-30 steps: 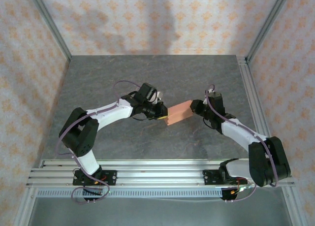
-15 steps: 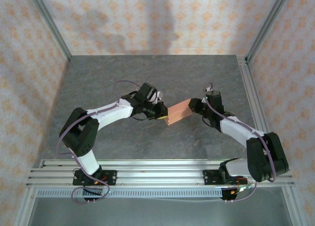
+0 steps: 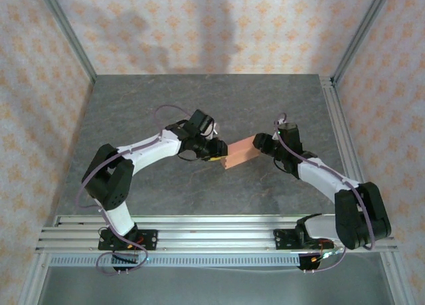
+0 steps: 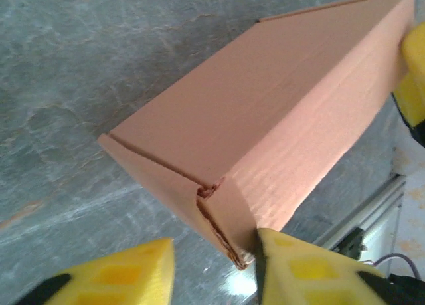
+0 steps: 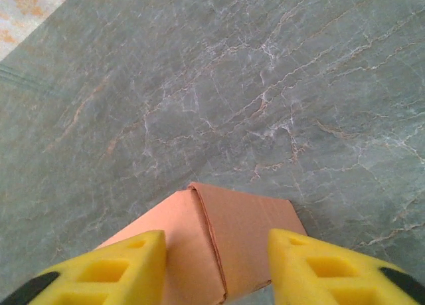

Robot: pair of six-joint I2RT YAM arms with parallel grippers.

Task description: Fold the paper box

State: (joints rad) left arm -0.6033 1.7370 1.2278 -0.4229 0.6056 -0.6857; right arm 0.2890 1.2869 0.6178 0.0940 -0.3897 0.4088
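Paper box lies near the middle of the table, between my two claws, one at each short end. It already has the form of a closed rectangular box. I cannot tell if it rests fully on the table or is a little lifted. In the left wrist view the end flaps are folded in, but the seam where they meet shows a small dark gap. So I judge the folding as nearly finished, and the step in hand as letting go of the ends.

My left claw is partly open, not clenched. One yellow finger touches the lower corner of the paper box; the other finger stands apart from it, with bare table between. It grasps nothing.

My right claw has its jaws partly open, with the other end of the box between them. Both fingers overlap the cardboard in that view, and I cannot tell if they press it or only stand beside it.

The next move, I think, calls for drawing both claws straight away from the ends without catching a flap, perhaps after one push on the gaping seam.
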